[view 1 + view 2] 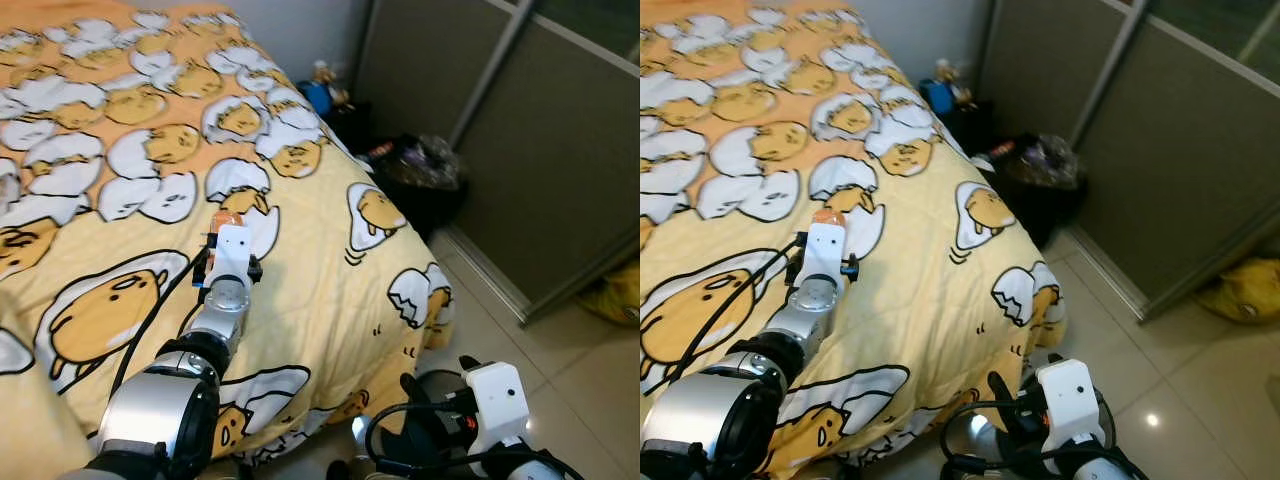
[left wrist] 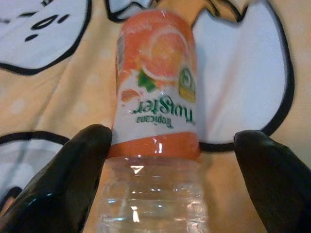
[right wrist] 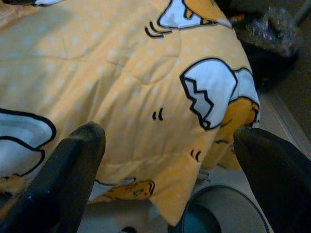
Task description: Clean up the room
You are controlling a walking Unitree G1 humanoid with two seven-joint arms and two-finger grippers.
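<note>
I've got my left gripper [image 2: 165, 170] out over the bed [image 1: 330, 290], and the orange juice bottle [image 2: 156, 116] lies right between its two black fingers [image 2: 63, 184], on its side on the yellow egg-print quilt with the clear empty part toward me and the orange label beyond. The fingers are spread wide: one sits right against the bottle's side at the label's edge, the other stands well off it, so nothing is gripped yet. From the head camera the bottle is just a sliver of orange past my wrist, well in from the bed's edge. My right gripper [image 3: 167, 170] hangs low beside the bed's foot corner, fingers also wide apart and holding nothing, with a round dark bin [image 3: 223, 213] on the floor just below the quilt's hem. Farther along the bed's side I see a black bag of rubbish [image 1: 420, 170] by the wardrobe doors, and a yellow bag [image 1: 615, 290] on the tiles beyond that. My worry here: the bottle is round, light and probably empty, and it's resting on soft bedding. If I close off-centre, the touching finger may shove it sideways and it rolls out of the jaws. Squeeze too hard on that thin clear wall and it could buckle and squirt free. Pressing down could also pinch a fold of quilt along with the bottle.
</note>
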